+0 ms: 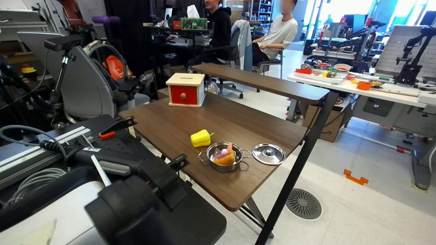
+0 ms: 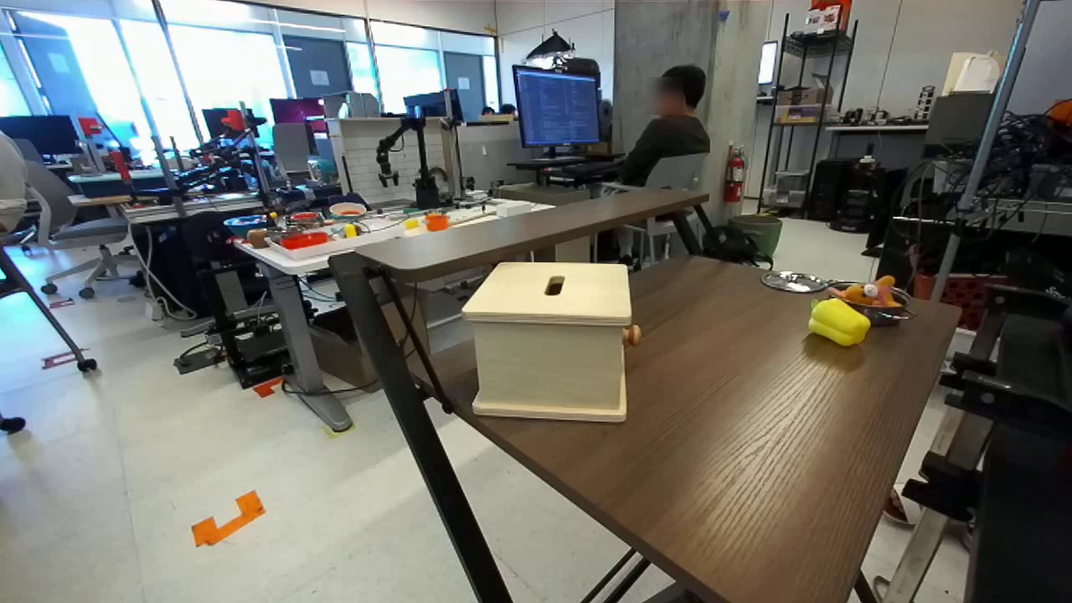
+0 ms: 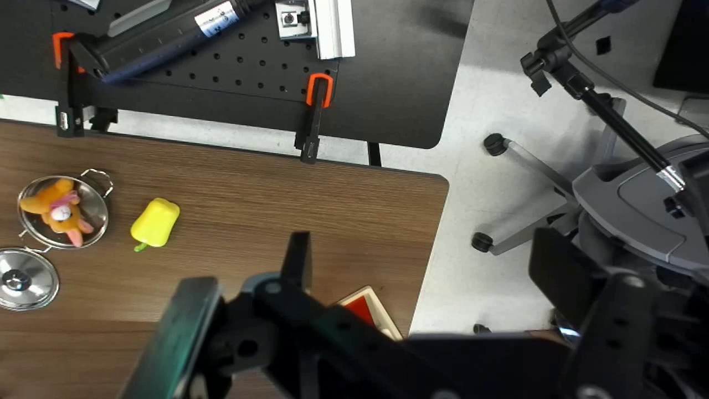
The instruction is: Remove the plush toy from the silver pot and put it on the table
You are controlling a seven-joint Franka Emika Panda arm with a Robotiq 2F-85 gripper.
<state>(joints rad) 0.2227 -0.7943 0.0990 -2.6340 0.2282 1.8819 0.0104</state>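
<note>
Yellow, a pepper (image 3: 156, 223) lies between your tool (image 3: 412, 266) and the pot (image 3: 97, 206) in the wrist view; the jaws stand wide apart, empty, presumably ready. Left of the tool, the plush toy (image 3: 52, 204) sits in that pot, the lid (image 3: 27, 280) set beside it, likely to free the mouth. In an exterior view, the box (image 1: 185, 88) stands well apart; the pepper seems your likelier obstacle. In an exterior view, the toy's orange tip (image 2: 886, 286) tops the rim, probably easing your grip.
</note>
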